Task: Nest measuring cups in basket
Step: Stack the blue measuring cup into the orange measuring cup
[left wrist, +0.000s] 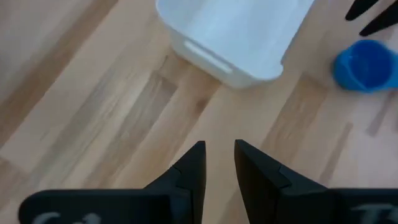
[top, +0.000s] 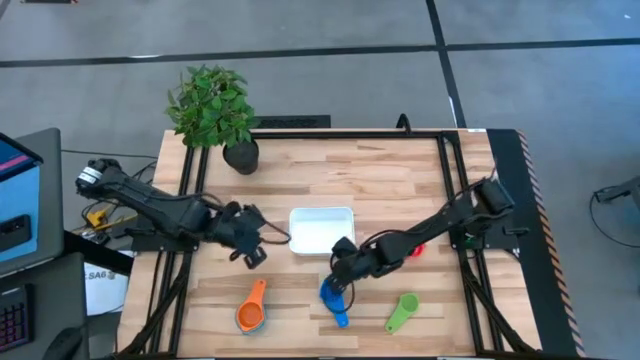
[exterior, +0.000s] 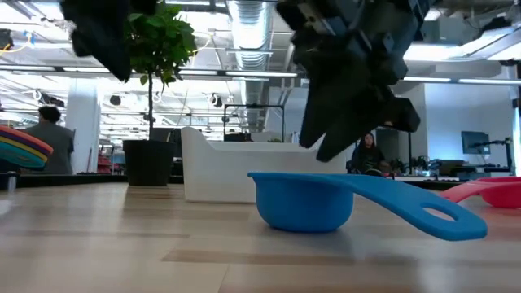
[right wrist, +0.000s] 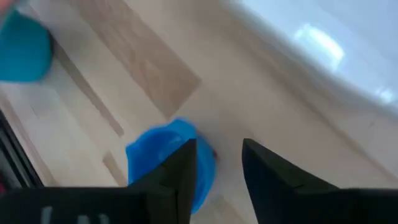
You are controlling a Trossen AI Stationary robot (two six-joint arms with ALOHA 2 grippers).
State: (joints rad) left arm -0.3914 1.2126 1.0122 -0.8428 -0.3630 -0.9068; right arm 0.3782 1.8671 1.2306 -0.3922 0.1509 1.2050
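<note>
A blue measuring cup (top: 333,297) stands upright on the table in front of the white basket (top: 321,229), its handle (exterior: 423,216) pointing toward the near edge. My right gripper (top: 341,268) hovers just above this cup (right wrist: 163,163), open by a narrow gap, touching nothing. An orange cup (top: 251,311) nested inside other cups lies near the front left. The green cup (top: 402,311) lies front right. A red cup (top: 416,250) shows partly under the right arm. My left gripper (top: 250,251) is in motion left of the basket (left wrist: 236,37), fingers slightly apart.
A black pot with a green plant (top: 240,155) stands at the table's far left. A black frame runs along the table's far, left and right sides (top: 445,170). The blue cup lies between the basket and the near edge. People show in the room beyond (exterior: 49,130).
</note>
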